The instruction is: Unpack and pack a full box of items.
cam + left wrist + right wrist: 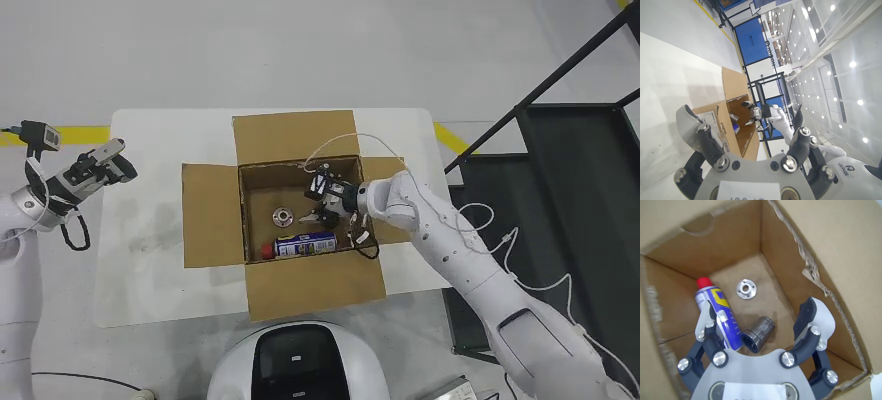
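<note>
An open cardboard box (210,215) (810,237) (745,138) sits mid-table with its flaps spread. On its floor lie a blue spray can with a red cap (304,244) (719,311), a round metal flange (282,214) (746,289) and a steel cylinder bearing (758,336). My right gripper (322,210) (757,313) is inside the box, open, above the bearing and can, holding nothing. My left gripper (112,160) (743,117) is off the table's left edge, open and empty.
The white table (150,260) has bare room left of the box. A dark metal rack (560,150) stands to the right of the table. A yellow floor line (70,133) runs behind it.
</note>
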You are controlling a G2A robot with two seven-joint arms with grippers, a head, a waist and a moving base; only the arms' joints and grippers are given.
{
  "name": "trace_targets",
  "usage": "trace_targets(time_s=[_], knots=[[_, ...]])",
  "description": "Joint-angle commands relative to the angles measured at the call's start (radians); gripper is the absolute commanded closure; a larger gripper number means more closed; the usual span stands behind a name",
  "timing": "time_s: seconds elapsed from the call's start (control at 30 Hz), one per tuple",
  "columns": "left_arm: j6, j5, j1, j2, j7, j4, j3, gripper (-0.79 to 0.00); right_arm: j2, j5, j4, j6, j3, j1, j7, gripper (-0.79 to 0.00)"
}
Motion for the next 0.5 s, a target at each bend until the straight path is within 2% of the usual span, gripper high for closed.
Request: trace_targets(time_s=[0.0, 0.17, 0.23, 0.33, 0.47], knots=[[-0.016, 0.016, -0.013, 0.000, -0.012, 0.033, 0.023, -0.785, 0.022, 0.081, -0.134, -0.006, 0.070, -0.072, 0.077, -0.785], [-0.069, 0.026, -0.061, -0.007, -0.046, 0.120, 0.095, -0.785, 0.065, 0.350, -0.369, 0.072, 0.226, -0.235, 0.263, -0.785], [-0.089, 0.013, -0.084, -0.012, -0.056, 0.152, 0.125, -0.785, 0.077, 0.445, -0.430, 0.128, 0.278, -0.279, 0.329, -0.785], [-0.120, -0.005, -0.117, -0.020, -0.071, 0.194, 0.168, -0.785, 0.087, 0.603, -0.471, 0.240, 0.346, -0.332, 0.366, -0.785], [-0.138, -0.018, -0.163, -0.031, -0.078, 0.254, 0.224, -0.785, 0.087, 0.603, -0.471, 0.240, 0.346, -0.332, 0.366, -0.785]])
